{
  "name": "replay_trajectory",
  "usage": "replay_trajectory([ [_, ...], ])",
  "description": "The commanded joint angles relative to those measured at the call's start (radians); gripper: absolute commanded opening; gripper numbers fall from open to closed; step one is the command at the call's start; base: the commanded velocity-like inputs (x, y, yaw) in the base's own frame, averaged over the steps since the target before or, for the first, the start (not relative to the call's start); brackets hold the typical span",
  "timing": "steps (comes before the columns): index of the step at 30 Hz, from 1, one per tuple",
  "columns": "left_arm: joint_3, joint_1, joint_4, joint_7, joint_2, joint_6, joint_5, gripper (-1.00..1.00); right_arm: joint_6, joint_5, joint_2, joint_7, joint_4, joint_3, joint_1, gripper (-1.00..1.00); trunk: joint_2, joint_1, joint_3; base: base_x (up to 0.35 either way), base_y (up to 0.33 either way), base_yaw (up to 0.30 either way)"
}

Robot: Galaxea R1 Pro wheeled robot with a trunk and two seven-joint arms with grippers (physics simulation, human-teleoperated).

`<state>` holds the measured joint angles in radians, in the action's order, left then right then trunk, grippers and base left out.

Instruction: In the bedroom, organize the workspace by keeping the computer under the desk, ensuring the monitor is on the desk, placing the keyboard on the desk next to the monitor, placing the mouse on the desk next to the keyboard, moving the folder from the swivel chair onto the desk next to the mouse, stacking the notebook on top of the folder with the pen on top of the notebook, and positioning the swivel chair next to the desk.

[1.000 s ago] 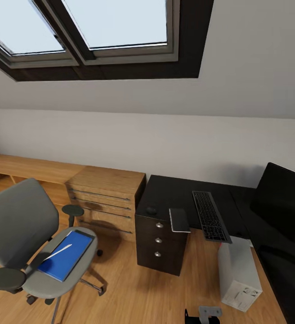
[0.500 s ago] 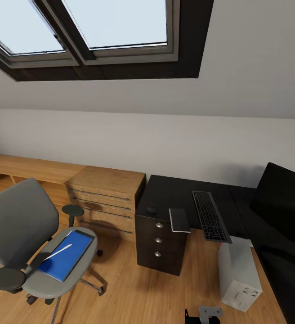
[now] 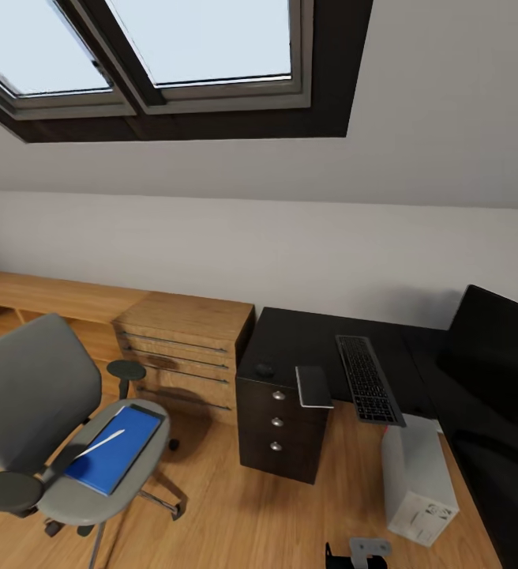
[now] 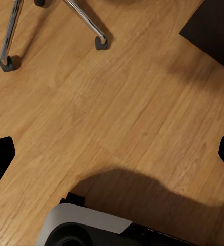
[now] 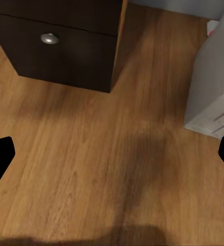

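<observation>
The desk [image 3: 306, 340] is seen at about four o'clock from the head view's centre, with the keyboard [image 3: 367, 378] lying on it beside the monitor [image 3: 500, 356] at the three o'clock edge, so those steps are judged done. The computer [image 3: 418, 478] stands on the floor at five o'clock, under the desk's edge. The notebook [image 3: 313, 386] overhangs the desk front near the keyboard, and a small dark mouse [image 3: 264, 369] sits at its nine o'clock. The folder [image 3: 114, 447] is left on the swivel chair [image 3: 42, 411] at eight o'clock, with the pen [image 3: 101, 442] upon it; moving, stacking and chair placement remain. The fingertips of the left gripper [image 4: 112, 154] and the right gripper [image 5: 112, 154] are seen spread wide apart over bare floor, nothing held.
</observation>
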<state>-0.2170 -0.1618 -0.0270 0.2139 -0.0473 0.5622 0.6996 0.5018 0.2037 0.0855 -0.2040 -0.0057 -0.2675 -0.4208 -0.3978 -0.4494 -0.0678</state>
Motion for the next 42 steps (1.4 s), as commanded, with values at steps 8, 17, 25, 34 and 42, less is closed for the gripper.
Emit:
replay_trajectory([
  [8, -0.005, -0.001, 0.001, 0.007, 0.000, 0.002, 0.011, 1.00, 0.003, 0.009, 0.000, -0.003, 0.001, -0.009, -0.001, 1.00, -0.002, -0.001, -0.002, 0.000, 0.000, -0.211],
  [17, -0.005, -0.001, 0.001, 0.007, 0.000, 0.002, 0.011, 1.00, 0.003, 0.009, 0.000, -0.003, 0.001, -0.009, -0.001, 1.00, -0.002, -0.001, -0.002, 0.000, 0.000, -0.247],
  [25, -0.005, -0.001, 0.001, 0.007, 0.000, 0.002, 0.011, 1.00, 0.003, 0.009, 0.000, -0.003, 0.001, -0.009, -0.001, 1.00, -0.002, -0.001, -0.002, 0.000, 0.000, -0.251],
  [34, -0.005, -0.001, 0.001, 0.007, 0.000, 0.001, 0.011, 1.00, 0.003, 0.009, 0.000, -0.003, 0.001, -0.009, -0.001, 1.00, -0.002, -0.001, -0.002, -0.035, 0.000, -0.251],
  [42, -0.005, -0.001, 0.001, 0.007, 0.000, 0.001, 0.011, 1.00, 0.003, 0.007, 0.000, -0.003, 0.001, -0.009, -0.001, 1.00, -0.002, -0.001, -0.002, -0.252, 0.000, -0.099],
])
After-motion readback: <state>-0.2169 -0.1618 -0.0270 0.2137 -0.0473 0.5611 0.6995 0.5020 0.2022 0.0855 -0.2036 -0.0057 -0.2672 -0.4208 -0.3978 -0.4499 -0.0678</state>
